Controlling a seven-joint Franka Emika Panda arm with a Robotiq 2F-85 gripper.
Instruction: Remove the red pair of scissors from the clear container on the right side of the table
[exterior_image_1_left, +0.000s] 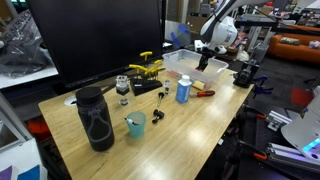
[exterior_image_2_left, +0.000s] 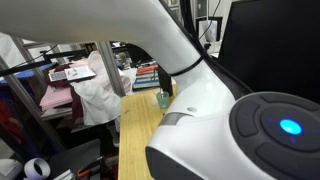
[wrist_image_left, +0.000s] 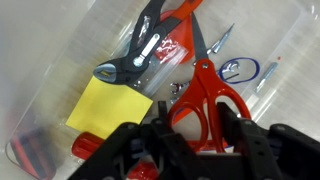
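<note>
1. Wood-grain surface (exterior_image_1_left: 200, 125) carries the clear container (exterior_image_1_left: 170, 62) at its far end in an exterior view, with the arm above it.
2. The gripper (wrist_image_left: 188, 148) sits low in the container, apparently clenched on the handle loops of the red pair of scissors (wrist_image_left: 205, 95) (the loops lie between its fingers).
3. Red-and-black pliers (wrist_image_left: 150, 50) lie just beside the blades.
4. The scissors' long axis runs straight away from the gripper, blades leading.
5. A yellow pad (wrist_image_left: 108, 108) lies alongside, so a straight upward lift looks safest.

Bright, even light; the wrist view looks soft, perhaps defocused
</note>
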